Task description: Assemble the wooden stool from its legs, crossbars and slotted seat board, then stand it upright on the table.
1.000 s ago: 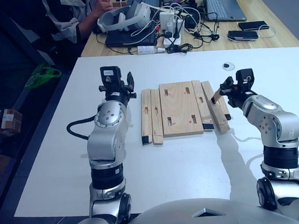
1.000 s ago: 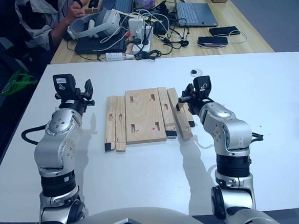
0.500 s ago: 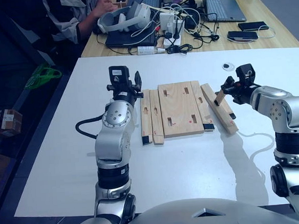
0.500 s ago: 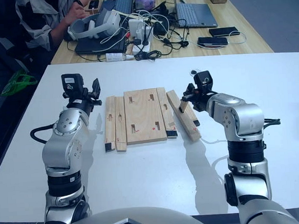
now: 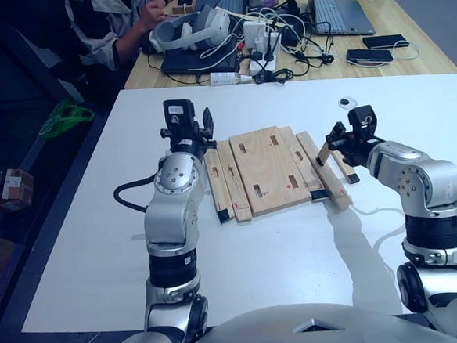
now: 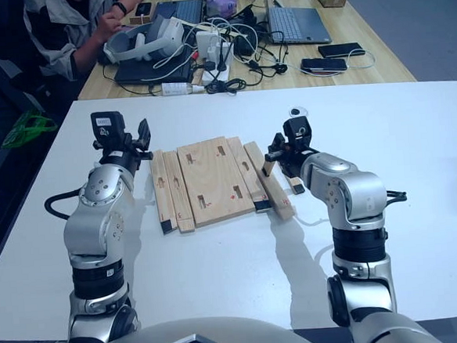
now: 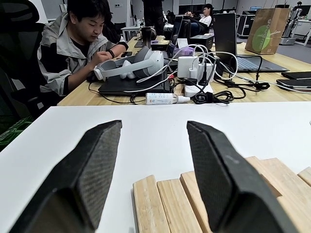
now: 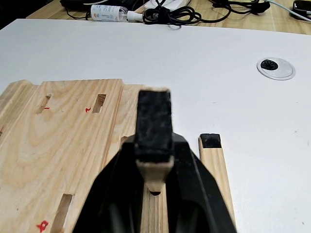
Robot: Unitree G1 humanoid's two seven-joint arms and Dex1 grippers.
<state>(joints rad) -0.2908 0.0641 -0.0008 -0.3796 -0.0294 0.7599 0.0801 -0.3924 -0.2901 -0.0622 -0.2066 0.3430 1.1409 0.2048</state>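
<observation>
The slotted seat board (image 5: 271, 168) lies flat mid-table, turned askew. Two wooden legs (image 5: 216, 186) lie side by side along its left edge, and two more (image 5: 327, 179) along its right. Just behind the left legs, my left gripper (image 5: 185, 129) is open; its black pads (image 7: 92, 170) stand wide apart with nothing between them. My right gripper (image 5: 338, 140) is shut on a short wooden bar with a black end (image 8: 153, 126), standing in the outer right-hand leg. Another short bar with a black tip (image 8: 214, 155) lies flat beside it.
A round grommet (image 5: 348, 100) is set in the white table behind my right arm. A wooden desk (image 5: 432, 51) behind the table holds laptops, a headset, cables and phones, with a person seated at it. Bare white table lies in front of the boards.
The seat board and its legs have turned askew from square. My right gripper still holds the bar in the outer right leg. My left gripper has come closer to the left legs.
</observation>
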